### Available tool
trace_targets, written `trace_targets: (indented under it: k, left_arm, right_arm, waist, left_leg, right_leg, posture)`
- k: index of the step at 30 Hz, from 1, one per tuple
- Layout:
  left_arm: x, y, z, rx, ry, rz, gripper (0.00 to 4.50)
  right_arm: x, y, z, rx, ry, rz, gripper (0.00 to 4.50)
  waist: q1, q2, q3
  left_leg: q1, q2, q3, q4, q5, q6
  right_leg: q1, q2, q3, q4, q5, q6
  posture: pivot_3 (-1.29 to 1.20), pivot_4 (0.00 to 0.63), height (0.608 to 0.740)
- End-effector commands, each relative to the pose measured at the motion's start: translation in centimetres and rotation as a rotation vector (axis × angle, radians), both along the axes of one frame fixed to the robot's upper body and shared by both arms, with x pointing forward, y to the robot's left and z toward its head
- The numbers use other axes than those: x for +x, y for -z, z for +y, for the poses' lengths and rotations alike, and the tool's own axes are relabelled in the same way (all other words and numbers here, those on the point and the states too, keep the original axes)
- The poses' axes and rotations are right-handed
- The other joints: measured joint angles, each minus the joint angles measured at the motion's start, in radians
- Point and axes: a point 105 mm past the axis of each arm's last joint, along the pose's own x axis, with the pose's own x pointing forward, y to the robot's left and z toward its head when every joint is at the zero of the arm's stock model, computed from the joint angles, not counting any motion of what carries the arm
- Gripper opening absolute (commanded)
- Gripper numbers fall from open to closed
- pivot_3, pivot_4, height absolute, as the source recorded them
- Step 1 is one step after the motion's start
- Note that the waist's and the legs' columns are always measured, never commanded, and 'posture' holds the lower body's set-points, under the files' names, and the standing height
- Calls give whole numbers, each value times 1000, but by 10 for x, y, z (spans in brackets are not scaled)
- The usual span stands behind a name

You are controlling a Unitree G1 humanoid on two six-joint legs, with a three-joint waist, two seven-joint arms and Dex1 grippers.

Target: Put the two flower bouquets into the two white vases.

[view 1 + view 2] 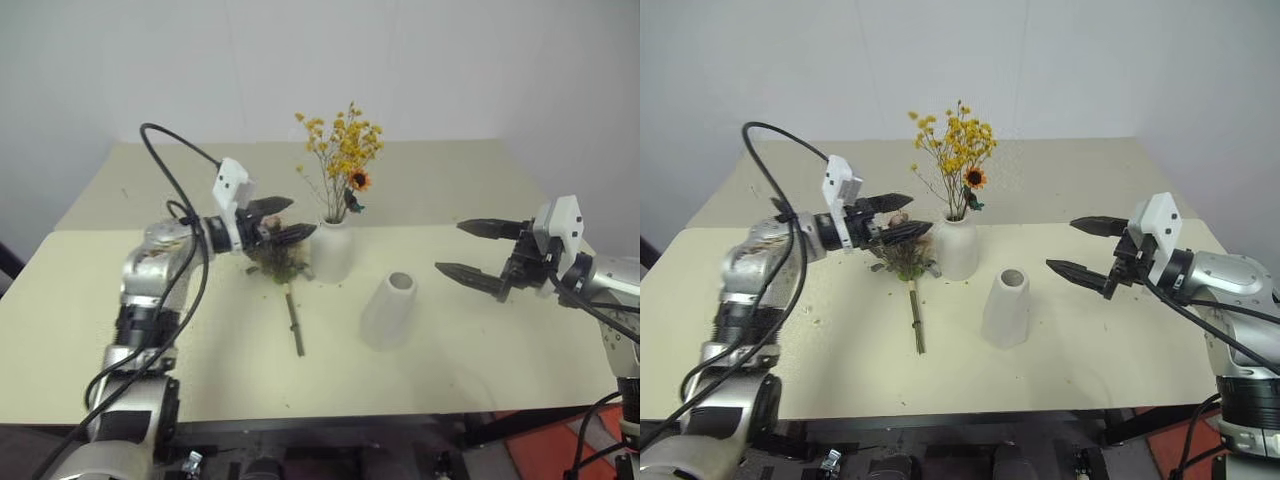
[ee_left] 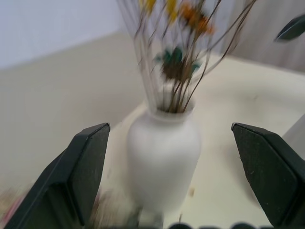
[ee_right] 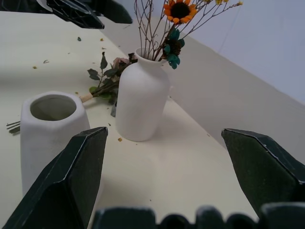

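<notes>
So the desk (image 1: 480, 370) has loads of bare top toward its front edge and both side edges; everything sits bunched near the middle. The bottle-shaped vase (image 1: 332, 250) stands upright there with the yellow bouquet (image 1: 343, 150) in its neck. The tapered vase (image 1: 388, 310) stands just in front and a bit toward the right edge, mouth empty. The pink rose bouquet (image 1: 905, 262) lies flat on the desk on the bottle vase's left side, stem pointing at the front edge.

Left gripper (image 1: 283, 222) hangs above that lying bouquet, near the bottle vase, fingers spread wide and gripping nothing. Right gripper (image 1: 1080, 245) hovers over the right part of the desk, well apart from both vases, also wide and empty.

The right wrist view catches petal crumbs scattered on the top.
</notes>
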Motion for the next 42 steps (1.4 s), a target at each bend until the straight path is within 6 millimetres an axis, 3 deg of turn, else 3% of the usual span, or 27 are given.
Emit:
trace_targets:
  k: [1,9,21,32,36,42]
  left_arm:
    - [-11,6,5,97,-78,140,4471]
    - [-18,38,0,343,-268,494,4471]
    - [2,77,-13,499,-384,623,4471]
    - [16,96,-21,500,-424,690,4471]
    - [22,93,-17,504,-456,674,3591]
    - [32,85,7,494,-547,642,1731]
  right_arm:
    - [-4,-19,3,-23,-41,-70,4500]
    - [0,-31,9,-56,-108,-89,4500]
    - [-6,-47,12,-196,-259,-61,4500]
    - [-4,-51,11,-226,-277,-72,4500]
    - [-5,-51,8,-235,-281,-69,4500]
    - [-7,-49,3,-243,-287,-53,4500]
  waist:
    - [-1,0,0]
    - [4,0,0]
    - [-4,1,1]
    - [-2,1,0]
    - [-2,1,0]
    - [-2,1,0]
  left_leg:
    - [0,0,0,0,0,0]
    - [0,0,0,0,0,0]
    - [0,0,0,0,0,0]
    - [1,-1,0,0,0,0]
    - [2,-1,0,0,0,0]
    - [1,-1,0,0,0,0]
  right_leg:
    - [0,0,0,0,0,0]
    - [0,0,-1,-1,0,1]
    - [0,0,0,0,0,1]
    - [1,0,0,0,0,1]
    - [1,0,0,0,0,1]
    - [1,0,0,0,0,1]
  posture:
    - [0,150,740]
    - [0,150,740]
    - [0,150,740]
    - [0,150,740]
    - [0,150,740]
    - [0,150,740]
